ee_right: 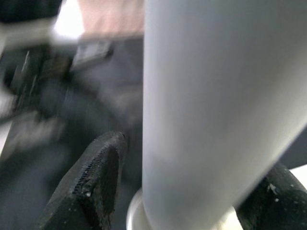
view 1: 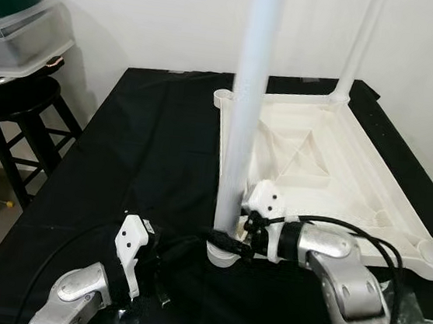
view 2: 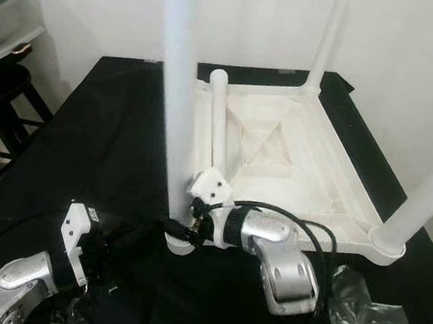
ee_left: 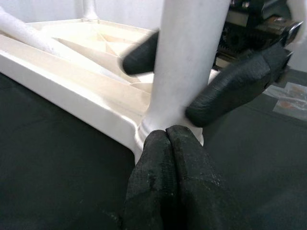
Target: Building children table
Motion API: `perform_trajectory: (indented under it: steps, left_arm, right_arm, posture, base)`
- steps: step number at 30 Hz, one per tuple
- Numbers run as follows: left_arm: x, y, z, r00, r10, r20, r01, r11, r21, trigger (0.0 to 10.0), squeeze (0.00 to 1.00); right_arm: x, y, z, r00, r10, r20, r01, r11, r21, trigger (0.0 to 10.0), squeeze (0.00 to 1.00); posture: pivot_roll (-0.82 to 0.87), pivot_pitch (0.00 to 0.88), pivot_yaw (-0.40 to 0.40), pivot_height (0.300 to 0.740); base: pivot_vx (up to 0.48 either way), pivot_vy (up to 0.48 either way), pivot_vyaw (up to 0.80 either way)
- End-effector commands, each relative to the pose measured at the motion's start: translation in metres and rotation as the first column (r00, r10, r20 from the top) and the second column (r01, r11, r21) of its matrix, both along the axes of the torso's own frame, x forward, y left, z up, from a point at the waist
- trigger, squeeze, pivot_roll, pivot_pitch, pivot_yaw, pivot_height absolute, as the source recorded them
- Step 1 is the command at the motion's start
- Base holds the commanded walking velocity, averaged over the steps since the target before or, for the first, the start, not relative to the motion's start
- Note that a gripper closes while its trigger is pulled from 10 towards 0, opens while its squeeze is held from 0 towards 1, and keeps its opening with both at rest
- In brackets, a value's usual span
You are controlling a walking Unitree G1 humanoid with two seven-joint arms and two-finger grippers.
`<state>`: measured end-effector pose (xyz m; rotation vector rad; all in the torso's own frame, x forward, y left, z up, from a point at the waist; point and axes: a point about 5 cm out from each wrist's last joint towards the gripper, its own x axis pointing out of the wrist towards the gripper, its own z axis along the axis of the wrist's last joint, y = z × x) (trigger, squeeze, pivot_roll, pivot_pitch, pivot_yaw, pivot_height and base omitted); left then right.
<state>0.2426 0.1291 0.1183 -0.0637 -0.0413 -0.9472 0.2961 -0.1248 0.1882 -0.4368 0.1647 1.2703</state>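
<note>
I am seating a leg (view 1: 245, 118) in the near-left socket (view 1: 221, 254) of the upturned tabletop (view 1: 332, 175), which lies on the black cloth (view 1: 145, 169). My right claw (view 1: 227, 240) straddles the leg low down, fingers spread either side, apparently not squeezing. My left claw (ee_left: 167, 158), pressed together, rests near the socket. Next, I judge, comes a firm push down. The left wrist view shows the joint itself; the head views show legs standing at the far-right and near-right corners.
</note>
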Motion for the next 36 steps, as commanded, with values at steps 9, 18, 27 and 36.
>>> perform_trajectory:
  steps: [9,18,27,36]
  left_arm:
    - [-0.002,-0.001,-0.003,1.000,0.013,0.002,-0.013,1.000,0.011,10.0,0.00]
    - [-0.002,-0.003,-0.003,1.000,0.012,0.000,-0.012,1.000,0.001,10.0,0.00]
    - [-0.006,0.003,-0.003,1.000,0.027,-0.007,-0.027,1.000,-0.008,10.0,0.00]
    - [-0.003,0.007,-0.002,1.000,-0.004,-0.025,0.004,1.000,0.004,10.0,0.00]
  right_arm:
    - [0.038,0.002,0.012,0.991,0.125,-0.052,-0.124,0.992,0.024,6.3,0.00]
    - [0.048,-0.011,0.012,0.979,0.164,-0.118,-0.151,0.982,0.114,0.0,0.00]
    - [0.024,-0.011,-0.026,0.971,-0.227,-0.072,0.235,0.959,0.160,0.0,0.00]
    - [-0.017,0.001,-0.069,0.610,-0.790,-0.052,0.790,0.603,0.106,0.0,0.00]
  posture:
    - [0.07,0.090,0.032,0.740]
    - [0.06,0.093,0.027,0.740]
    - [0.03,0.107,0.017,0.740]
    - [-0.01,0.121,0.076,0.740]
  base:
    - [0.000,0.000,0.00]
    - [0.000,0.000,0.00]
    - [0.000,0.000,0.00]
    - [0.000,0.000,0.00]
